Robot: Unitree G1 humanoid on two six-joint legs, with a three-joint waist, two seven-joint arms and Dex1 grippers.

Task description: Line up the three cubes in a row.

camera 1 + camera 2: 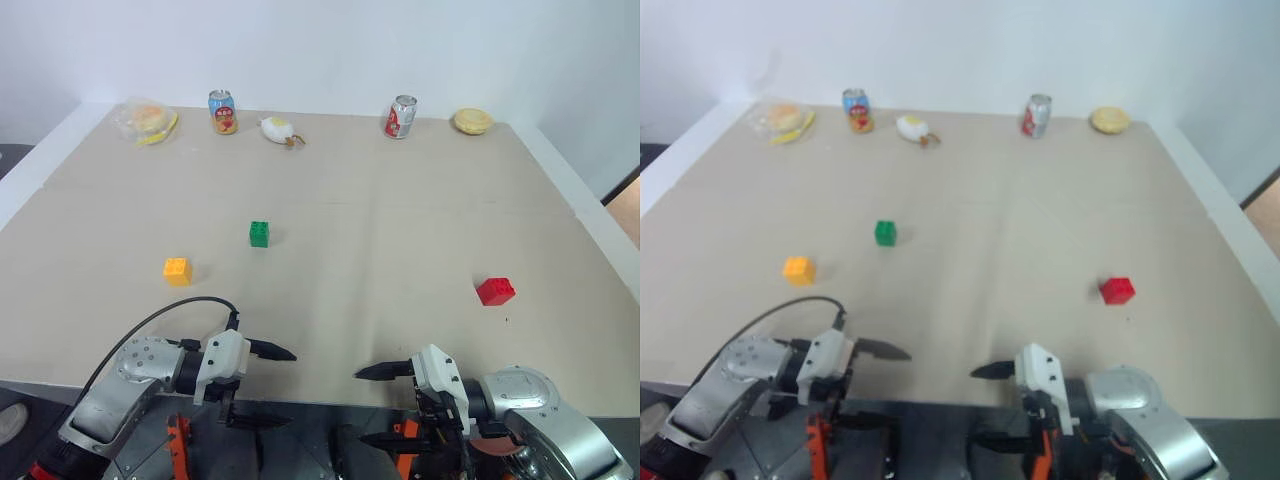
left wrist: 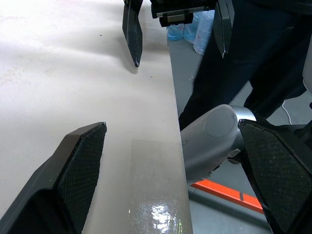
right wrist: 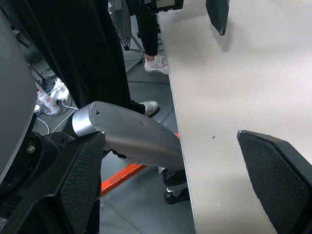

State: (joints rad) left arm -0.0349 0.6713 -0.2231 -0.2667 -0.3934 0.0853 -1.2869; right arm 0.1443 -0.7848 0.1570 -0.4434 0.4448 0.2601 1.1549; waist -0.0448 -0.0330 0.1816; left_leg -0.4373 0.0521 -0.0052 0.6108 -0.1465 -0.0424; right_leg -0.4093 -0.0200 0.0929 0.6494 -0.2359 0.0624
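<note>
Your left gripper [image 1: 262, 385] and right gripper [image 1: 385, 405] both hang spread and empty at the table's [image 1: 400, 240] near edge. Orange-yellow cube [image 1: 177, 270] lies at eleven o'clock from the left, green cube [image 1: 259, 233] at twelve; red cube [image 1: 495, 291] sits at one o'clock, nearest the right.

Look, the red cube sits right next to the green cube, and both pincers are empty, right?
Not quite. The left eye view shows the red cube far from the green cube, alone on the right. The orange-yellow cube is the green one's neighbour. Both pincers, left and right, are empty.
</note>
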